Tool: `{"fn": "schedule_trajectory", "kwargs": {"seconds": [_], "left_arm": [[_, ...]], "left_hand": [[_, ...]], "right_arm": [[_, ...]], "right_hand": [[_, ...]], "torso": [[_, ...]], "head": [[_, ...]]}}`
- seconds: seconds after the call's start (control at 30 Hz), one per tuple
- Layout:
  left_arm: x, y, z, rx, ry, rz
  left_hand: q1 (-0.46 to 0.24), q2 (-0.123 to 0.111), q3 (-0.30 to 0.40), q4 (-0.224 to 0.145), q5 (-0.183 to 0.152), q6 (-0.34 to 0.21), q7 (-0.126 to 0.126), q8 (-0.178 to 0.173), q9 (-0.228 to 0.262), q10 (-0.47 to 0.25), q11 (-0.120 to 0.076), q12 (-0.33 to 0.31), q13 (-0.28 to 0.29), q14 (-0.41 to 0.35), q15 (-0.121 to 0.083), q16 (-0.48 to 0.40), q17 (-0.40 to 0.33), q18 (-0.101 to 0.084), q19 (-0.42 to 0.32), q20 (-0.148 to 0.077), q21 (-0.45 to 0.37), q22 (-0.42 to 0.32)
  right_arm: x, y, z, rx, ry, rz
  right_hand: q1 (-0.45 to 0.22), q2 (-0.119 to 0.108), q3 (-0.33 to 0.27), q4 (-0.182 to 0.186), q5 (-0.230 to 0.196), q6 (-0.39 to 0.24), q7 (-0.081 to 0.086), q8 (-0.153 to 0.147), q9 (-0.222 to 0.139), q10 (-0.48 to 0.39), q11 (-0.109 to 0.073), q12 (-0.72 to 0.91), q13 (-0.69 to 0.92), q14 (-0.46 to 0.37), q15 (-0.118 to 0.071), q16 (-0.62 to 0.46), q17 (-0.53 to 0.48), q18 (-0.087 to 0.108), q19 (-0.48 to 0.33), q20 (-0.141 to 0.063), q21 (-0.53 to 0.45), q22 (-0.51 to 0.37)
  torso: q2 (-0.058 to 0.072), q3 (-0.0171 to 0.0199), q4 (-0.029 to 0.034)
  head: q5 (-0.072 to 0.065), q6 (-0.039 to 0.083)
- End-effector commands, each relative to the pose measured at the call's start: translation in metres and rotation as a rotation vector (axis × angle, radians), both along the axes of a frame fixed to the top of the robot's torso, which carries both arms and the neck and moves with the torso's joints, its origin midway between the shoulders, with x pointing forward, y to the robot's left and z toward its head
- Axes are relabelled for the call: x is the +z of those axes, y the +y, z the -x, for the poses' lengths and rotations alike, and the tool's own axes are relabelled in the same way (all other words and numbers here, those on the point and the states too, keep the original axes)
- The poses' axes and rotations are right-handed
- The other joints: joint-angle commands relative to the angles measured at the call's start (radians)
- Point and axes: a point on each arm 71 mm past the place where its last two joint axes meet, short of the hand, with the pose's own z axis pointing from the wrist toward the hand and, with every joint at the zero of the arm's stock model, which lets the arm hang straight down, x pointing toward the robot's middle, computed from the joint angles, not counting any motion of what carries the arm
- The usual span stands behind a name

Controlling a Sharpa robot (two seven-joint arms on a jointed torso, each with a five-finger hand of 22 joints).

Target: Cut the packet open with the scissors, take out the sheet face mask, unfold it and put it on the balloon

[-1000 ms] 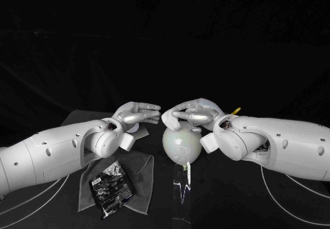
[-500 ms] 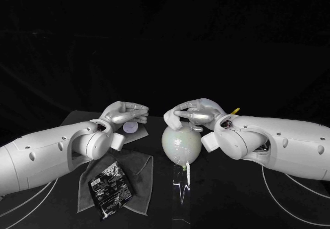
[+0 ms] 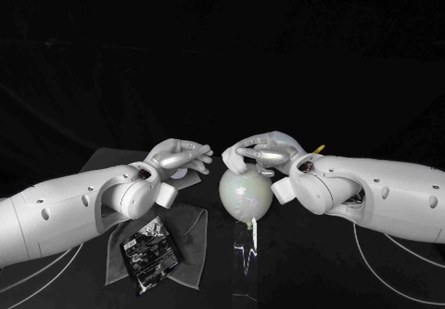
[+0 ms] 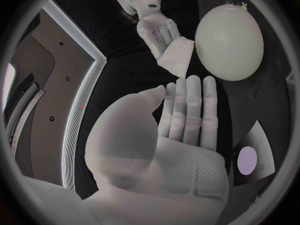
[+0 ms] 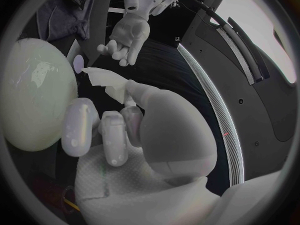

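The sheet face mask (image 4: 175,59) is a small white wad, folded thick and not yet opened, and the right hand (image 3: 262,153) pinches it at the fingertips. In the head view it is at about 12 o'clock of the balloon (image 3: 245,192), just above the balloon's top. The balloon is pale and glossy, shaped like an egg, with its narrow end toward 6 o'clock. The left hand (image 3: 181,158) is at about 10 o'clock of the balloon, near the right hand but apart from it. In the left wrist view its fingers are stretched straight and its palm is bare, so it grasps nothing. The packet (image 3: 148,248), black and printed, lies on a grey cloth (image 3: 190,222) at about 7 o'clock of the balloon, well apart from it. I judge that the step in hand is the unfolding. The next move calls for the left hand to catch a free edge of the wad while the right hand holds the other side. Then both can draw apart slowly, because such a thin sheet probably sticks to itself and may tear.
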Motion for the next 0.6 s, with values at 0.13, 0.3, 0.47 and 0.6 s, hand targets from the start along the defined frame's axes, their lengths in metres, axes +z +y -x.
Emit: {"fn": "schedule_trajectory", "kwargs": {"seconds": [0.13, 0.3, 0.47, 0.6], "left_arm": [[0.0, -0.016, 0.003, -0.056, 0.032, 0.023], [0.001, -0.021, 0.002, -0.049, 0.032, 0.037], [0.001, -0.027, 0.003, -0.063, 0.037, 0.041], [0.001, -0.032, 0.004, -0.089, 0.039, 0.034]], "left_hand": [[-0.032, -0.02, -0.011, 0.044, 0.004, -0.018, 0.007, -0.015, -0.002, 0.002, 0.009, -0.034, -0.017, -0.004, 0.008, -0.023, -0.012, 0.002, -0.004, -0.001, -0.022, -0.014], [-0.031, -0.03, -0.016, 0.059, 0.005, -0.027, 0.013, -0.025, -0.004, 0.002, 0.014, -0.052, -0.026, -0.008, 0.012, -0.033, -0.018, 0.002, -0.004, 0.002, -0.034, -0.023], [-0.029, -0.042, -0.024, 0.065, 0.005, -0.026, 0.015, -0.027, -0.003, 0.01, 0.015, -0.057, -0.029, -0.005, 0.013, -0.035, -0.02, 0.003, -0.001, 0.003, -0.039, -0.027], [-0.027, -0.047, -0.031, 0.07, 0.005, -0.018, 0.013, -0.026, -0.001, 0.022, 0.012, -0.057, -0.029, 0.001, 0.011, -0.032, -0.02, 0.004, 0.004, 0.004, -0.042, -0.029]], "right_arm": [[0.001, 0.004, 0.002, 0.024, -0.021, 0.013], [0.002, 0.006, 0.003, 0.033, -0.021, 0.014], [0.002, 0.007, 0.004, 0.042, -0.02, 0.015], [0.002, 0.009, 0.004, 0.046, -0.019, 0.015]], "right_hand": [[0.0, 0.008, 0.005, 0.002, 0.002, 0.003, -0.001, 0.033, 0.048, 0.013, -0.009, 0.0, 0.102, 0.098, -0.007, 0.003, 0.236, -0.005, 0.004, -0.003, 0.004, 0.18], [0.0, 0.008, 0.005, 0.002, 0.002, 0.003, -0.001, 0.033, 0.048, 0.013, -0.009, 0.0, 0.102, 0.098, -0.007, 0.003, 0.236, -0.005, 0.004, -0.003, 0.004, 0.18], [0.0, 0.008, 0.005, 0.002, 0.002, 0.003, -0.001, 0.033, 0.048, 0.013, -0.009, 0.0, 0.102, 0.098, -0.007, 0.003, 0.236, -0.005, 0.004, -0.003, 0.004, 0.18], [0.0, 0.008, 0.005, 0.002, 0.002, 0.003, -0.001, 0.033, 0.048, 0.013, -0.009, 0.0, 0.102, 0.098, -0.007, 0.003, 0.236, -0.005, 0.004, -0.003, 0.004, 0.18]], "torso": [[0.0, 0.0008, -0.0014], [0.0, 0.0006, -0.002], [0.0, 0.0001, 0.0004], [0.0, -0.0004, 0.0007]], "head": [[0.002, 0.0], [0.001, 0.0], [0.001, -0.001], [0.001, -0.002]]}}
